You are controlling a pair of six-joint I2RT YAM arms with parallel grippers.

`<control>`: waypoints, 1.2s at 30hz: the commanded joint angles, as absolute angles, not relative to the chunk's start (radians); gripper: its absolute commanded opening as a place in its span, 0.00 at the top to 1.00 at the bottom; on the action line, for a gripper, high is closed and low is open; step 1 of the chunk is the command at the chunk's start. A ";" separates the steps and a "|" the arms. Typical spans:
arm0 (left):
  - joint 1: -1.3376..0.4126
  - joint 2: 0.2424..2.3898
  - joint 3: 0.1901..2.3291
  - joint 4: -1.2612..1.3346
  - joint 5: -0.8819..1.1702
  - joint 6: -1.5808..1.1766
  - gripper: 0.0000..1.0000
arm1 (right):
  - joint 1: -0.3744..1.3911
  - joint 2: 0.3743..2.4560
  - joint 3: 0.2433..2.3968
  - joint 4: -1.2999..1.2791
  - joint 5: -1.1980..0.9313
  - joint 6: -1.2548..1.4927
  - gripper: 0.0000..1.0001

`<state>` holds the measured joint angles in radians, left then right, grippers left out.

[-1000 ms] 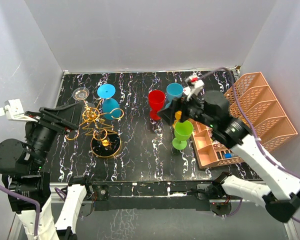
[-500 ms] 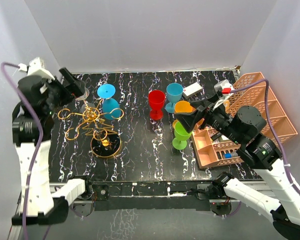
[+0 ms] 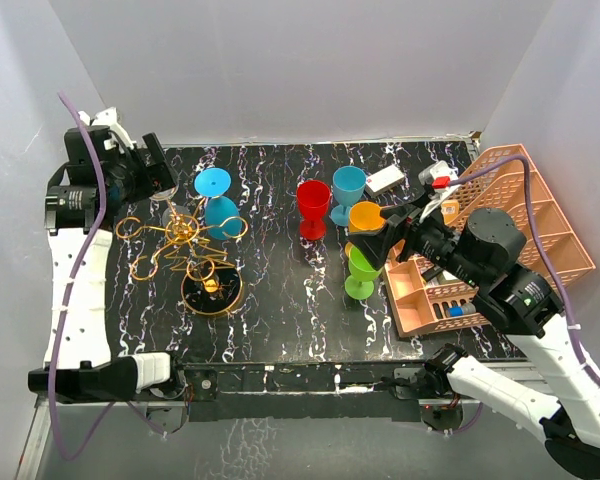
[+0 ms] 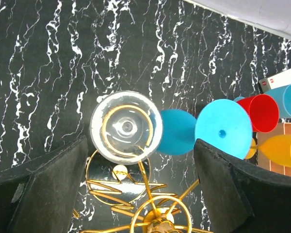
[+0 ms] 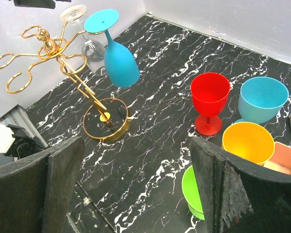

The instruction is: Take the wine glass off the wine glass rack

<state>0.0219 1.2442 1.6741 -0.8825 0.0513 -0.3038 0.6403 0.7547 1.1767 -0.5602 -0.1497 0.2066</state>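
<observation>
The gold wire wine glass rack (image 3: 185, 236) stands at the table's left on a round dark base (image 3: 212, 291). A clear wine glass (image 3: 163, 187) and a blue wine glass (image 3: 220, 212) hang upside down from its arms. My left gripper (image 3: 146, 172) is open and empty, high above the rack's back left. In the left wrist view the clear glass's foot (image 4: 126, 127) lies between and beyond my fingers (image 4: 39, 189), with the blue glass (image 4: 223, 128) to its right and the rack (image 4: 157, 221) below. My right gripper (image 3: 382, 236) is open and empty above the goblets. Its wrist view shows the rack (image 5: 48, 46) far off.
A red goblet (image 3: 313, 206), a blue goblet (image 3: 348, 188), an orange goblet (image 3: 365, 217) and a green goblet (image 3: 363, 270) stand upright mid-table. A peach mesh organiser (image 3: 505, 225) fills the right side. A small white box (image 3: 385, 180) lies at the back.
My left arm has come down to above the rack's back left. My right arm has drawn back to the right, away from the goblets.
</observation>
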 commanded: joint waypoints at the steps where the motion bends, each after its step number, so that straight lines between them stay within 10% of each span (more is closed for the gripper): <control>1: 0.072 1.263 1.713 -0.935 0.073 -0.278 0.14 | 0.641 0.754 1.224 -0.527 -0.185 0.182 0.01; 36: 0.234 1.332 1.585 -0.860 0.345 -0.328 0.47 | 0.640 0.765 1.201 -0.516 -0.207 0.188 0.01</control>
